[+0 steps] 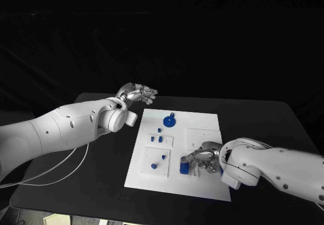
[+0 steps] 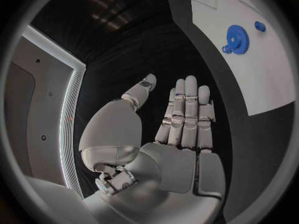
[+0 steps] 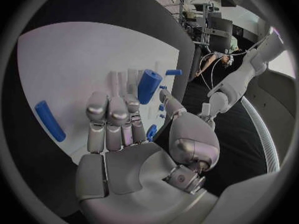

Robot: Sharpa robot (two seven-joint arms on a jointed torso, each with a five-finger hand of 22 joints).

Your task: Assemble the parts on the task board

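- Left robot hand (image 1: 137, 95): raised beyond the far left corner of the task board (image 1: 202, 122), fingers straight and close together, thumb apart, holding nothing; palm bare in the left wrist view (image 2: 177, 134).
- Right robot hand (image 1: 202, 161): low over the near part of the task board, fingers curled side by side above the white surface (image 3: 118, 129); no part plainly gripped, though a small blue piece (image 3: 151, 132) sits just beside the thumb, contact not decidable.
- Blue gear (image 1: 169, 122): flat on the task board, near the left robot hand, well apart from the right one; toothed rim legible in the left wrist view (image 2: 237, 38).
- Blue cylinder (image 3: 149, 86): just beyond the right fingertips; a blue bar (image 3: 50, 120) lying off to the side of that hand.
- Risk, as judged: small loose pieces close under the right fingers, likely nudged or tipped by a careless descent.
- Views compared: head view gives overall layout on the bench (image 1: 81, 187); wrist views give finger posture and part detail.
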